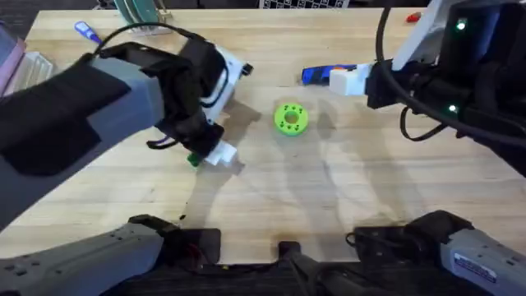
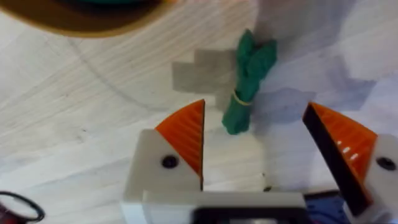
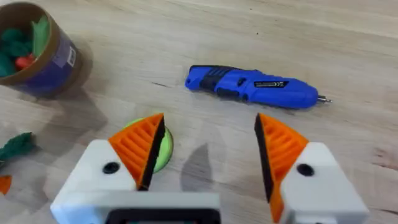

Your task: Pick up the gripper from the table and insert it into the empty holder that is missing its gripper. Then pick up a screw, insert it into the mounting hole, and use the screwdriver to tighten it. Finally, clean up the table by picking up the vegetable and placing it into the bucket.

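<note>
- Light-wood table (image 1: 329, 205); green disc (image 1: 290, 118) at mid-table is the reference.
- Left gripper (image 2: 261, 146) down at the table left of the disc, orange pads spread apart, nothing between them but the vegetable (image 2: 247, 84), which lies on the wood just beyond the pad tips.
- Right gripper (image 3: 208, 146) hangs right of the disc, fingers wide open, empty.
- Blue screwdriver (image 3: 252, 86) flat on the table beyond the disc, untouched.
- Bucket (image 3: 34, 56) farther off, toy food inside.

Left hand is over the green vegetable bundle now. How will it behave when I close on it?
The vegetable looks like soft stalks cinched by a thin band, so it will probably squash and flop rather than stay stiff. It seems light. Lying flat on the table, it is unlikely to roll between the left hand's open fingers.
</note>
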You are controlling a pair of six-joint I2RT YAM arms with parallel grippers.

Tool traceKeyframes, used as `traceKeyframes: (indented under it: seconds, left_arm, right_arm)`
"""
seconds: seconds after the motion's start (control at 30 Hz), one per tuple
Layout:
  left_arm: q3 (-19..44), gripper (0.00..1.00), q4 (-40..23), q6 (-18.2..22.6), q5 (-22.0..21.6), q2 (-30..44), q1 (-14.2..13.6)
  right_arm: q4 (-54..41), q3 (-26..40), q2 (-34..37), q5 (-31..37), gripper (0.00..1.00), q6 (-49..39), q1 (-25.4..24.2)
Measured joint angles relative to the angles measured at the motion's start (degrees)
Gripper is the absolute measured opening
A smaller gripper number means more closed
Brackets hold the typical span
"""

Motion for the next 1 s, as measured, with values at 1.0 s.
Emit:
traceKeyframes:
  seconds: [1.0]
  left_arm:
    - [-0.70,0.933,7.44,0.91,7.50,6.75,8.21]
  right_arm:
    - [3.93,0.00,0.00,0.00,0.863,0.00,0.00]
